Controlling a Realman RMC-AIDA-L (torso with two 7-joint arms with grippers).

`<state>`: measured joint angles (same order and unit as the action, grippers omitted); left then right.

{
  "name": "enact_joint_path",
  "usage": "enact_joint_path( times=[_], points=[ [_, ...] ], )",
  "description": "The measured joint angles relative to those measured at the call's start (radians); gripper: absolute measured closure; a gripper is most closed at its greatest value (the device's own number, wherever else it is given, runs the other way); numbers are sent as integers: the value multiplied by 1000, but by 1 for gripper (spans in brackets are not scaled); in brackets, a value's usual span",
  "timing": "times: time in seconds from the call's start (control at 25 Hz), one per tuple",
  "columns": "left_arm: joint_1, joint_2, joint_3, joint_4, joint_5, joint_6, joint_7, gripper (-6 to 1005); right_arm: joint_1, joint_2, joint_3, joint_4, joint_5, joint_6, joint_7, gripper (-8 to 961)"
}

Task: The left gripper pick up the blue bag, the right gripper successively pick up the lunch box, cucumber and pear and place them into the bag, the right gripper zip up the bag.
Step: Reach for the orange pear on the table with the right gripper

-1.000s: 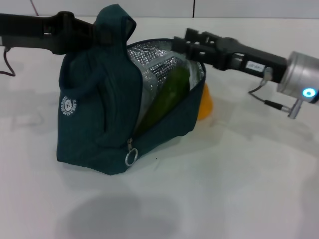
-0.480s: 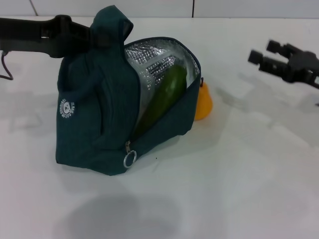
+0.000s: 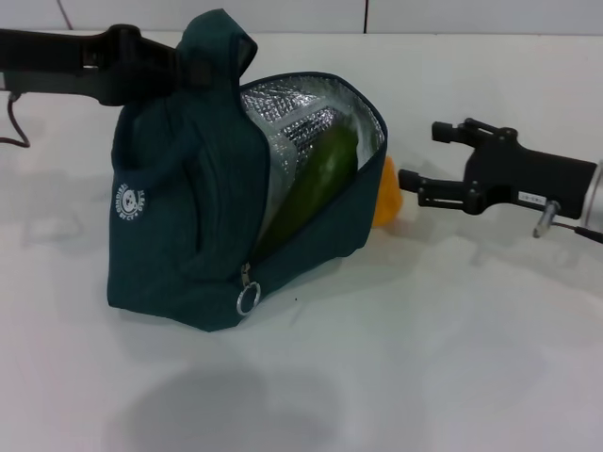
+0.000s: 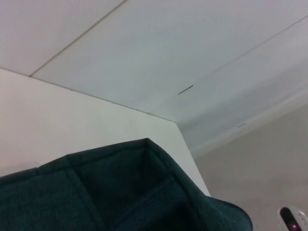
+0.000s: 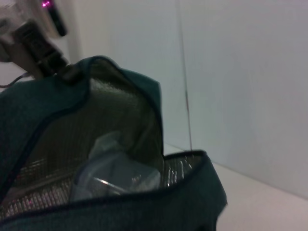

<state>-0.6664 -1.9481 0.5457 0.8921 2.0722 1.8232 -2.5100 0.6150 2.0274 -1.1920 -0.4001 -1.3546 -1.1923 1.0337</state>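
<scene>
White table point(image 3: 396, 377), smooth and matte, with a soft grey shadow on it in front of the blue bag point(image 3: 179, 245). Blue bag upright on the table, used here as the landmark. Ring-pull zipper point(image 3: 247, 299) low on the bag's near corner, hanging at the bottom of the open seam. Small round white logo point(image 3: 128, 201) on the bag's left-facing side. Mouth wide open toward the right, silver foil lining point(image 3: 292, 118) showing inside. Cucumber point(image 3: 316, 184) inside the bag, leaning at a slant against the lining, upper end near the rim. Lunch box point(image 5: 115, 175) seen in the right wrist view as a clear shape deep in the bag, below the rim. Pear point(image 3: 384, 193) on the table just behind the bag's right edge, outside it, partly hidden by the fabric.

Right gripper point(image 3: 422, 155) to the right of the bag, near the pear yet apart from it, arm reaching in from the right. Fingers point(image 3: 443, 131) spread wide, nothing between them, nothing touched.

Left gripper point(image 3: 174, 71) at the bag's top left, arm coming in level from the left. Fingers buried in the bunched handle fabric, pinched nearly shut on it; bag top drawn up into a peak there. Teal fabric point(image 4: 120, 192) filling the near part of the left wrist view.

Beyond the bag, pale wall panels point(image 3: 471, 14) with thin dark seams along the table's far edge.
</scene>
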Motion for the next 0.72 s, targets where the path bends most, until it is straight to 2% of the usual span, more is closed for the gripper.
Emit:
enact_joint_path(
  times=[0.4,0.72],
  points=[
    [0,0,-1,2,0,-1,0,958,14,1,-192,-8,157,58,-95,168],
    [-1,0,-1,3,0,-1,0,958,32,1,-221,-7,180,83,-105,205]
  ],
)
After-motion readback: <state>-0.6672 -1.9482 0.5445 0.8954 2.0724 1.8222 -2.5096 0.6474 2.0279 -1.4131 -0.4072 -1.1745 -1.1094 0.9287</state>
